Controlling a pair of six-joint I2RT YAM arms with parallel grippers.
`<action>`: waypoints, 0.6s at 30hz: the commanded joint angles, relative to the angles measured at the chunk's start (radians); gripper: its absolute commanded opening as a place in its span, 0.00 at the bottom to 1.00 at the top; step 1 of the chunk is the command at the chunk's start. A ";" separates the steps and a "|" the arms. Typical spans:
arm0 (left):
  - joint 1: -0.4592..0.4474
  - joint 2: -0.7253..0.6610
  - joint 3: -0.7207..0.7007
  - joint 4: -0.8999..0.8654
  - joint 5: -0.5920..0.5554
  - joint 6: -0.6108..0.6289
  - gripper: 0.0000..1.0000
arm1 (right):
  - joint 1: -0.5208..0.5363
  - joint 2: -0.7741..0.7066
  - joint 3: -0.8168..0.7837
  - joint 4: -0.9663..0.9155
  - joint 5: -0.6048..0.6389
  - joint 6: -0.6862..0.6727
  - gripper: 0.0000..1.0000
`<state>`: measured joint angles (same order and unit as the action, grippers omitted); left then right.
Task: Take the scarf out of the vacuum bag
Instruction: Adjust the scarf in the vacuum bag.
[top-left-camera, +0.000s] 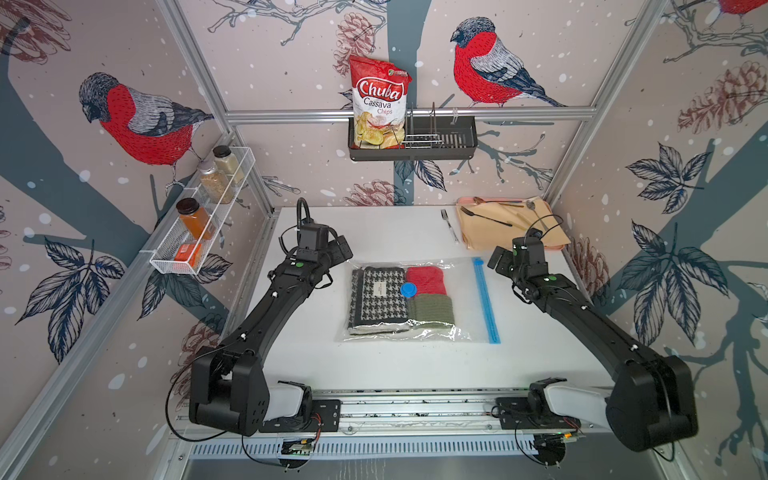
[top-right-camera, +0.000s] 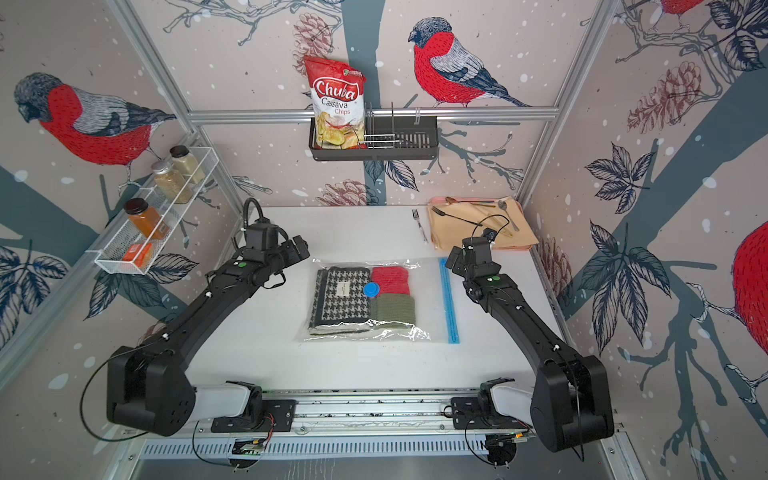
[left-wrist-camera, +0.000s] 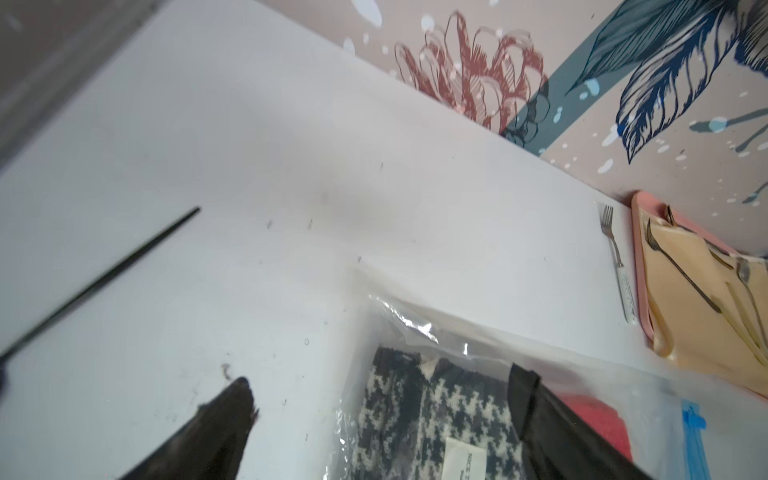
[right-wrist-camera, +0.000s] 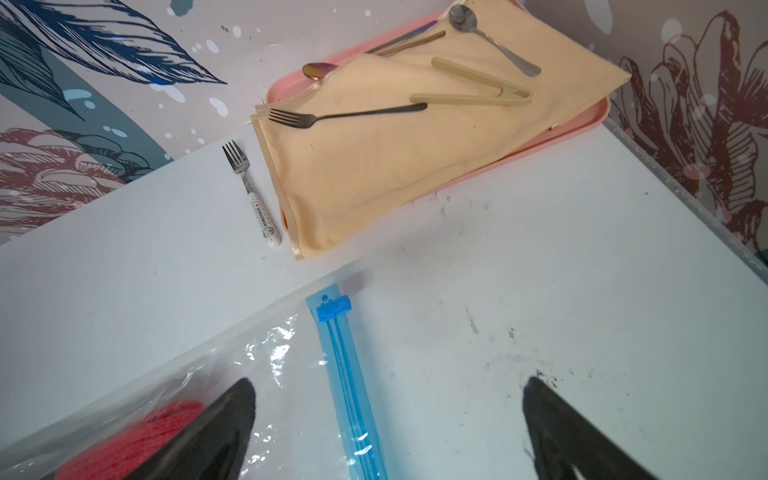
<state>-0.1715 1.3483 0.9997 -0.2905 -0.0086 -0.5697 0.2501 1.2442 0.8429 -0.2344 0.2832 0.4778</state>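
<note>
Treat the task as not yet begun. On the table, the vacuum bag lies flat between the two arms. Its zip strip faces the right arm and appears shut. The scarf lies wholly inside, at the end farthest from the strip. The left jaws and right jaws both stand open and hold nothing. The left jaws hang near the bag's far left corner, the right jaws over the strip's far end. Opening the strip and drawing the scarf out are left. The pink tray sits well apart. The red knit piece and olive-green knit piece lie between scarf and strip, so expect obstruction. The fork lies clear of the bag. The valve cap sits beside the scarf's edge.
</note>
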 joint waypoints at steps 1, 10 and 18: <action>0.066 0.022 -0.054 0.057 0.350 -0.017 0.98 | -0.016 0.004 -0.009 -0.049 -0.066 0.020 1.00; 0.098 0.006 -0.151 0.018 0.464 0.013 0.88 | -0.025 0.004 -0.097 -0.007 -0.195 0.042 1.00; 0.205 0.033 -0.252 0.069 0.572 0.047 0.73 | -0.026 0.004 -0.123 0.020 -0.252 0.041 0.99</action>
<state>0.0162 1.3720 0.7578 -0.2642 0.5007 -0.5484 0.2226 1.2484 0.7212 -0.2432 0.0673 0.5217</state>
